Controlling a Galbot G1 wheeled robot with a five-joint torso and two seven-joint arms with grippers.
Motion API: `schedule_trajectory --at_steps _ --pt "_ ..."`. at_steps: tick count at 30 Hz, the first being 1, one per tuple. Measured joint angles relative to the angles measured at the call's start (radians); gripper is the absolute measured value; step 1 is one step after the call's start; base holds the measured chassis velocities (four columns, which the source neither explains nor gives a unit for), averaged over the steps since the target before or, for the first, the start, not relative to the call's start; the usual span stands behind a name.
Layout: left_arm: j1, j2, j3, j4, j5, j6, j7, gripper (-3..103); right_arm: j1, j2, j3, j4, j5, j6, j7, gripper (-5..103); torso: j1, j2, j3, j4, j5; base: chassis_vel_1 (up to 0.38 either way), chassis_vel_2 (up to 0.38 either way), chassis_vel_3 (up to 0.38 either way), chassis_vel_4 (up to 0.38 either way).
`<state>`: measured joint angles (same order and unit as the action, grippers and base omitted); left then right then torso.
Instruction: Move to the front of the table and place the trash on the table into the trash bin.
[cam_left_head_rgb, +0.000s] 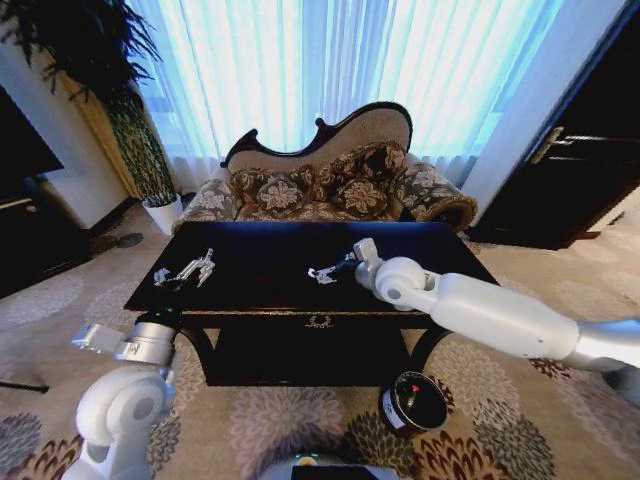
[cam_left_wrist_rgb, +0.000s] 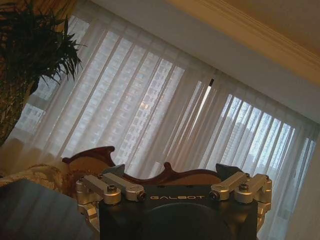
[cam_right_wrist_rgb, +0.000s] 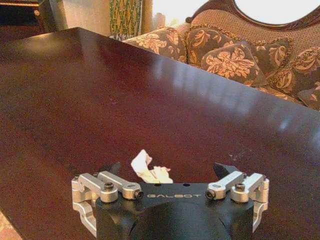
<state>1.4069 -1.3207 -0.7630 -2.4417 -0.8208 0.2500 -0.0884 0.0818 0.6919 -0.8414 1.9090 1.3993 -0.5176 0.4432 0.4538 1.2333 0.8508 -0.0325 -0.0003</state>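
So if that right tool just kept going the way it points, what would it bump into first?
Most likely the white paper wad, lying on the table between the open fingers of the right tool. Beyond it is bare tabletop, then the sofa, though depth is hard to judge.

The right arm (cam_left_head_rgb: 500, 315) reaches from the frame's right edge toward the centre, its right gripper (cam_left_head_rgb: 322, 273) low with fingers spread apart. The left arm (cam_left_head_rgb: 125, 385) rises from the lower left, its left gripper (cam_left_head_rgb: 198, 268) at centre-left, fingers spread, tilted upward.
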Motion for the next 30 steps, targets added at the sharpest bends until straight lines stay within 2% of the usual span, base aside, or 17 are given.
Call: schedule_trajectory --at_steps 19,21,22,24,25,27,28,30 --pt "-0.005 0.010 -0.007 0.019 0.005 -0.011 0.005 100 -0.017 0.052 -0.030 -0.044 -0.025 0.022 0.007 101 0.000 0.000 0.000 0.0001 0.0000 0.000 0.000 0.000 0.000" --pt "-0.006 0.008 -0.008 0.021 0.005 -0.011 0.006 100 -0.013 0.052 -0.033 -0.049 -0.031 0.022 0.003 90 0.000 0.000 0.000 0.0001 -0.0001 0.000 0.000 0.000 0.000" --pt "-0.006 0.008 -0.008 0.021 0.005 -0.011 0.006 100 -0.013 0.052 -0.033 -0.049 -0.031 0.022 0.003 90 0.000 0.000 0.000 0.0001 -0.0001 0.000 0.000 0.000 0.000" --pt "-0.007 0.007 -0.008 0.021 0.005 -0.011 0.006 100 -0.012 0.049 -0.034 -0.053 -0.038 0.022 -0.007 80 0.000 0.000 0.000 0.0000 0.0000 0.000 0.000 0.000 0.000" --pt "-0.007 0.007 -0.008 0.021 0.005 -0.011 0.006 100 -0.012 0.049 -0.034 -0.053 -0.038 0.022 -0.007 80 0.000 0.000 0.000 0.0000 0.0000 0.000 0.000 0.000 0.000" --pt "-0.007 0.007 -0.008 0.023 0.005 -0.011 0.006 100 -0.016 0.044 -0.034 -0.053 -0.040 0.023 -0.012 69 0.000 0.000 0.000 0.0000 0.0001 0.000 0.000 0.000 0.000" --pt "-0.007 0.007 -0.008 0.023 0.005 -0.011 0.006 100 -0.018 0.042 -0.034 -0.051 -0.041 0.023 -0.012 69 0.000 0.000 0.000 0.0001 0.0001 0.000 0.000 0.000 0.000" --pt "-0.007 0.006 -0.008 0.023 0.005 -0.012 0.006 100 -0.024 0.037 -0.030 -0.047 -0.043 0.024 -0.013 58 0.000 0.000 0.000 0.0001 0.0001 0.000 0.000 0.000 0.000"
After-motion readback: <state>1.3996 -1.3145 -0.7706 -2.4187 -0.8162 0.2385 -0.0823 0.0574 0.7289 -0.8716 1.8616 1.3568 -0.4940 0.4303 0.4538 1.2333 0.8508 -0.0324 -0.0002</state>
